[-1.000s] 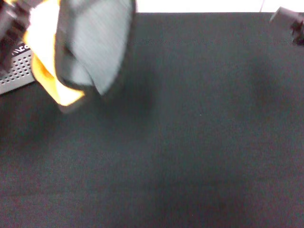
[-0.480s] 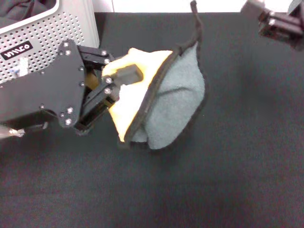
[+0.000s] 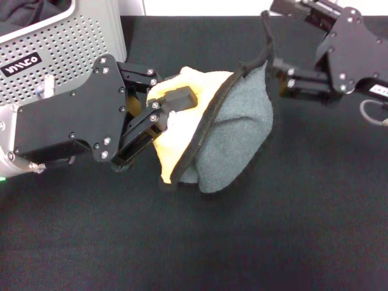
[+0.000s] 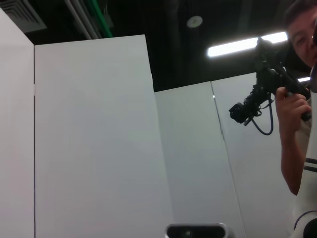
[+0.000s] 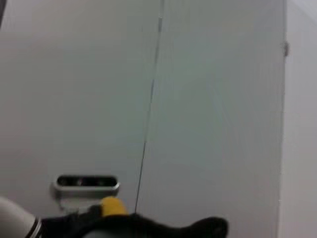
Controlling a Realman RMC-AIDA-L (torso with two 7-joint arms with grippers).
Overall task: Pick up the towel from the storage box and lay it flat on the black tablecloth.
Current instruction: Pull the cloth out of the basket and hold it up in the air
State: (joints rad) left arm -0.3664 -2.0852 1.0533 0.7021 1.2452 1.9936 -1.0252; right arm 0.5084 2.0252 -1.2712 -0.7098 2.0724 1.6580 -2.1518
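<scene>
Towel (image 3: 227,136) hangs bunched over the middle of the black tablecloth (image 3: 291,242), its lower fold hanging above the cloth, yellow face toward the robot's left and grey-green face toward the right, with the black stitched edge running up between them. The left gripper (image 3: 162,115) has its jaws clamped on the yellow side of the towel, holding it up. The right gripper (image 3: 274,74) reaches in from the far right corner of the tablecloth and meets the raised corner of the towel's black edging; its jaws are not closed on that corner. The storage box (image 3: 73,48) stands at the far left corner of the tablecloth, behind the left arm, with dark fabric (image 3: 24,12) inside it. The left wrist view shows white panels and a person holding a camera; the right wrist view shows a plain wall.
</scene>
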